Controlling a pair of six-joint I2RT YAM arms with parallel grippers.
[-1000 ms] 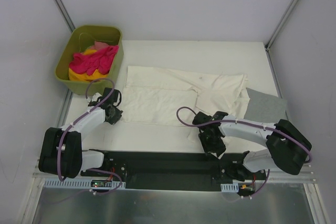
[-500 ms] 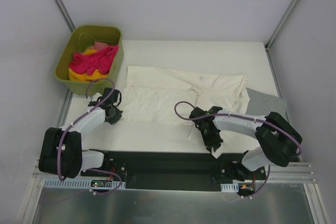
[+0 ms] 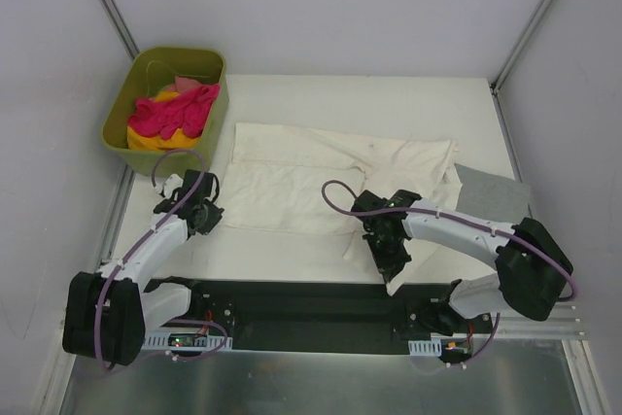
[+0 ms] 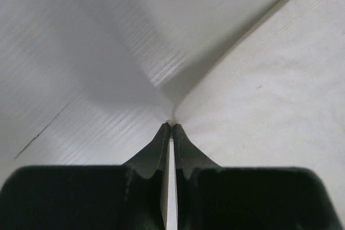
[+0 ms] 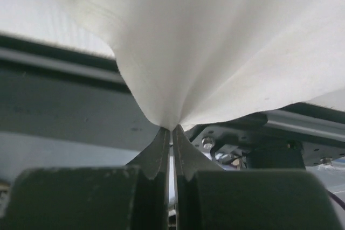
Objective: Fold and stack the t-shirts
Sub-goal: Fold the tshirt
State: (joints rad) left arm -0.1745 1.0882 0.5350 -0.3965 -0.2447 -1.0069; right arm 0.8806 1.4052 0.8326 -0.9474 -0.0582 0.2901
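The large cream-white t-shirt (image 3: 292, 177) lies spread across the table's middle. My left gripper (image 3: 206, 217) is shut on its near left edge, low at the table; the left wrist view shows the cloth (image 4: 280, 90) pinched at the gripper's tips (image 4: 171, 125). My right gripper (image 3: 391, 258) is shut on the shirt's near right part and holds it raised, with cloth (image 5: 215, 41) draping up from the gripper's tips (image 5: 172, 128). A grey t-shirt (image 3: 491, 199) lies flat at the right, partly under the cream one. Pink (image 3: 175, 114), yellow (image 3: 146, 140) and red (image 3: 185, 82) shirts lie bunched in the tub.
The olive-green tub (image 3: 117, 114) stands on the far left corner of the table (image 3: 389, 99). The black base plate (image 3: 292, 303) and metal rail run along the near edge. White walls and slanted frame posts close in the sides and back.
My right gripper has moved slightly left and up, drawing the cream shirt's near right part with it. My left gripper has shifted slightly toward the near edge, still holding the shirt.
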